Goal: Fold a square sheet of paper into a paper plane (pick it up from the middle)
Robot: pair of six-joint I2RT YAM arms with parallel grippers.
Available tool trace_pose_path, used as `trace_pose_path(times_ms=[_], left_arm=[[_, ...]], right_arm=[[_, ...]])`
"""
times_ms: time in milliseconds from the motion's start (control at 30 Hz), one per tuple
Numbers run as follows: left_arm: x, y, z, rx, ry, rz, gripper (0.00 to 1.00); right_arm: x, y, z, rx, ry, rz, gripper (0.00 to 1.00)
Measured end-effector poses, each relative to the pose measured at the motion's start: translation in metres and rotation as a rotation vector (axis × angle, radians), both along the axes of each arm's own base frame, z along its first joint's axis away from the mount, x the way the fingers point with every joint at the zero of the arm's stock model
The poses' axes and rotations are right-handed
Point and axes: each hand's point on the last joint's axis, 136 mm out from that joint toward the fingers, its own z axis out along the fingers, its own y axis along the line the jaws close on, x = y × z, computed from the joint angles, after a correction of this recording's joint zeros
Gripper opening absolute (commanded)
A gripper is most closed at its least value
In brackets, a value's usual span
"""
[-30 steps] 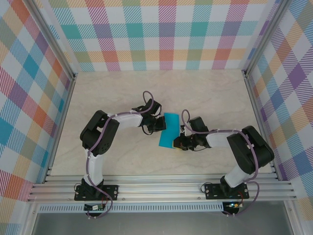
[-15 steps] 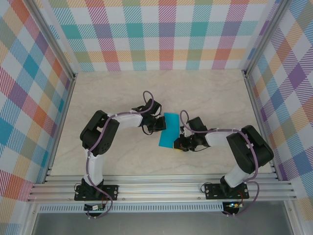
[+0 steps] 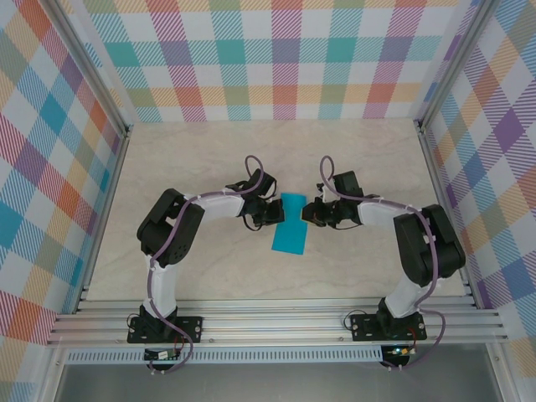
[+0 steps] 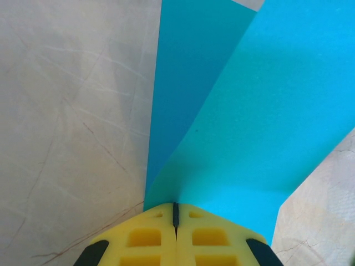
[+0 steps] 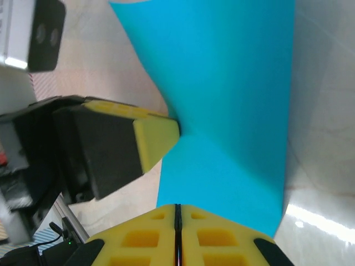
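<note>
Top view: high above and behind the arm bases [image 3: 165,327] at frame bottom, looking steeply down over the whole table [image 3: 193,159]. Each wrist view looks along its own yellow fingers [image 4: 147,235], very close. All three share the paper [image 3: 291,228]; the right wrist view also catches the left gripper [image 5: 173,128], mid left.

We are looking at the square sheet of paper [image 3: 291,224]: plain teal-blue, lying as a narrow slanted strip, doubled over, its two layers spreading apart toward one end.
</note>
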Motion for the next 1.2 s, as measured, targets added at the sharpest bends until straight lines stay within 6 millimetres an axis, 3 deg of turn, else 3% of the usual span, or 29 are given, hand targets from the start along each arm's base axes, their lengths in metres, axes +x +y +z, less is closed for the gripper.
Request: trace_pose_path(times_ms=[433, 800, 1067, 1200], left_arm=[[0.000, 0.000, 0.000, 0.000, -0.001, -0.003, 0.00], [0.000, 0.000, 0.000, 0.001, -0.002, -0.003, 0.00], [0.000, 0.000, 0.000, 0.001, -0.002, -0.003, 0.00], [0.000, 0.000, 0.000, 0.001, -0.003, -0.005, 0.00]], right_arm=[[-0.002, -0.004, -0.045, -0.049, 0.090, 0.014, 0.10], [0.000, -0.005, -0.039, -0.040, 0.083, 0.011, 0.10], [0.031, -0.005, -0.013, -0.011, -0.001, -0.003, 0.10], [0.035, -0.006, -0.016, -0.016, -0.004, -0.002, 0.10]])
